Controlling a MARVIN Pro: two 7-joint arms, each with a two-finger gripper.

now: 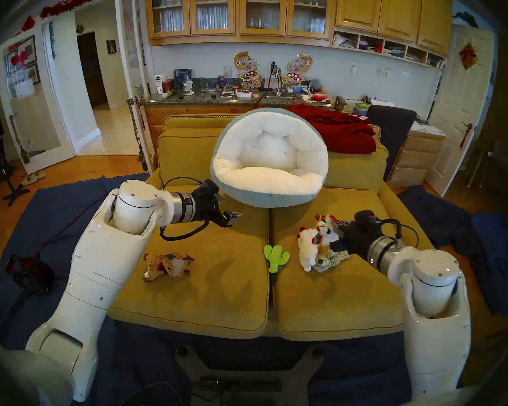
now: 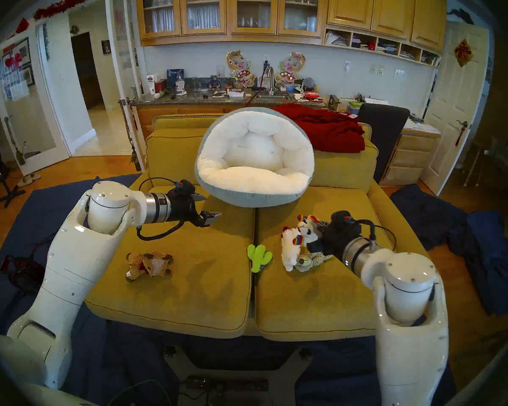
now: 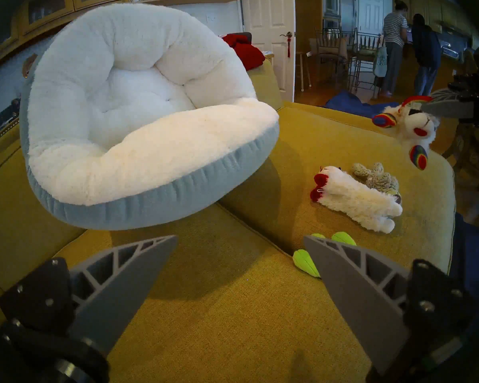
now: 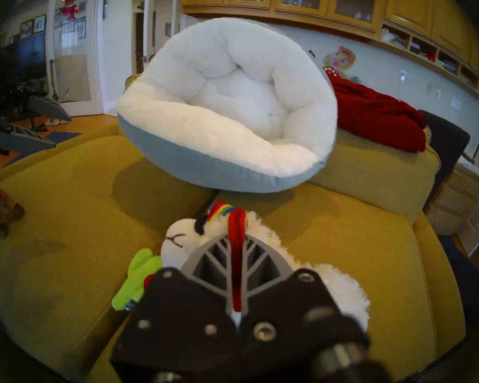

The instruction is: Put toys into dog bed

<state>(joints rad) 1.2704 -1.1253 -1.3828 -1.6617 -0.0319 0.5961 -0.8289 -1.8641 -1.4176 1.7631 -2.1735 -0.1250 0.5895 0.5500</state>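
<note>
At the left of the head view, the left gripper (image 1: 228,206) is hovering above the mustard-yellow sofa seat cushion (image 1: 217,294), its grey ribbed fingers (image 3: 122,280) standing wide apart and holding nothing. Below it, lower left of centre, the brown knitted reindeer plush toy (image 1: 167,264) is lying on the seat. In the upper middle, the large round dog bed (image 1: 269,159), fluffy white inside and pale grey-blue outside, is leaning tilted against the sofa back, with a red blanket (image 1: 340,130) behind it to the right. Right of centre, the lime-green plush cactus (image 1: 274,257) is lying near the cushion seam, then the fluffy white plush animal (image 1: 307,250) touching the shaggy grey-beige floppy animal (image 1: 330,257). Above them, the right gripper (image 1: 339,225) is clamping the small white-and-rainbow plush toy (image 1: 326,228), lifted clear of the seat.
</note>
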